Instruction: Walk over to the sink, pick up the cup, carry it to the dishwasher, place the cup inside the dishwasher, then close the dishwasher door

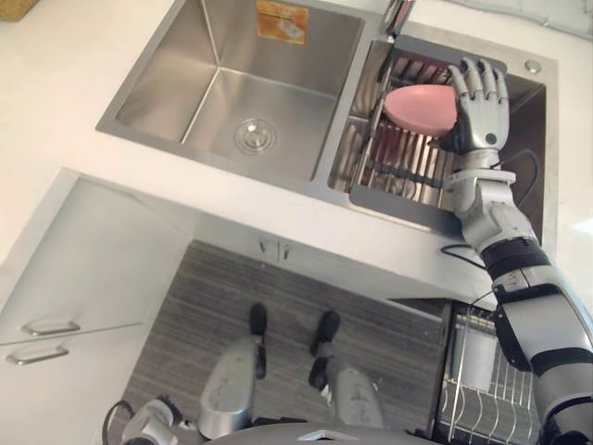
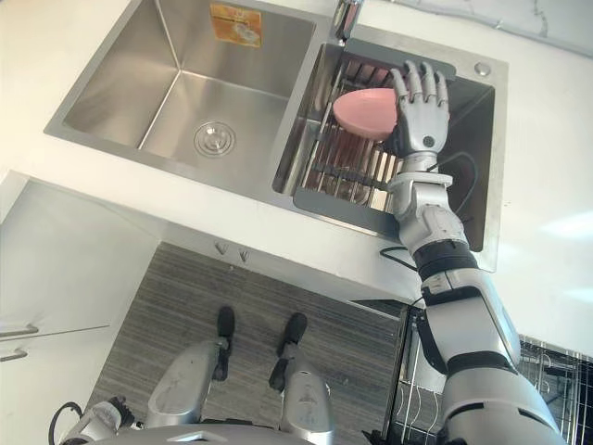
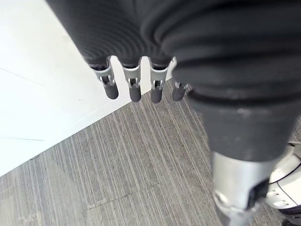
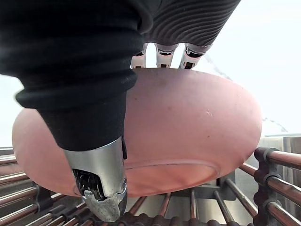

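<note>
Nearest, over the grey floor (image 3: pixel 141 165), the left hand (image 3: pixel 134 89) is hung with fingers straight and apart. Farther off, at the right, the pink cup (image 1: pixel 422 108) sits by the open right hand (image 1: pixel 477 107), on the ribbed rack (image 1: pixel 398 162) set in the right basin of the sink (image 1: pixel 278 65) in the white bench (image 1: pixel 74 74).

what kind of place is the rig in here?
Most likely a home-style kitchen: a steel double sink set in a white counter, a drying rack in one basin where the right hand reaches for a pink cup, and what looks like a dishwasher's wire rack pulled out below.
</note>
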Controlling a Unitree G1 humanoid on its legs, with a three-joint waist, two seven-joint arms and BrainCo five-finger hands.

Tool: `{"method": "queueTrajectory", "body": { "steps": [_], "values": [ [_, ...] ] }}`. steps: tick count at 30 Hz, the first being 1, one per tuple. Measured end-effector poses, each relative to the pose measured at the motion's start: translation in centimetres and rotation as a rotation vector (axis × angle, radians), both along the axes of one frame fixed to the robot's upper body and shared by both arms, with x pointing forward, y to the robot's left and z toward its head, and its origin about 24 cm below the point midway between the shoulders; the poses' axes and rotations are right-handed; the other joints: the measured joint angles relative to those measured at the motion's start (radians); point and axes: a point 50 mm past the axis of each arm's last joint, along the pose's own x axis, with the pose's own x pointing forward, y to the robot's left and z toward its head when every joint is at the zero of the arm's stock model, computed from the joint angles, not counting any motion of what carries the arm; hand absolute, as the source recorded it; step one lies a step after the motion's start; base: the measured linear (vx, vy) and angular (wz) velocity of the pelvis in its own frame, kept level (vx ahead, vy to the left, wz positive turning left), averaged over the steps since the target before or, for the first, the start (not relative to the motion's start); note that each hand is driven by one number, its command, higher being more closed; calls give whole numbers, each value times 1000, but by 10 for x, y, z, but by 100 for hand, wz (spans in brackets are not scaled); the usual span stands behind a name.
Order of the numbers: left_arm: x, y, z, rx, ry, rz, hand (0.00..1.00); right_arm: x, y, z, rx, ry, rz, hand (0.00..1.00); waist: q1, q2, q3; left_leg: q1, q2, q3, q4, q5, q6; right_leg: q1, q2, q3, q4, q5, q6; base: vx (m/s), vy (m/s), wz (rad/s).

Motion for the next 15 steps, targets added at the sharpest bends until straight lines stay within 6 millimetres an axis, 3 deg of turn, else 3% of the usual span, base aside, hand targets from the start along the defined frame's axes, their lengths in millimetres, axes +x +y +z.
{"method": "queueTrajectory", "body": {
  "steps": [1,8,15],
  "values": [
    [0,0,0,1,-4,-3,0,0,0,0,-2,2,-2,100,0,0,0,0,2,0,-4,5,-3,0,2,-1,-1,0,0,-5,-22,6],
    [11,-6,2,15,-67,-55,0,1,-2,1,5,-8,-5,100,0,-1,0,4,8,0,-12,23,-18,-4,7,-4,-2,48,-2,37,-14,2],
    [30,-10,7,7,-166,-79,0,2,-4,2,81,-11,5,100,1,-3,1,3,13,19,-11,19,-23,-13,12,13,-4,53,-3,23,14,-8]
  ]
}}
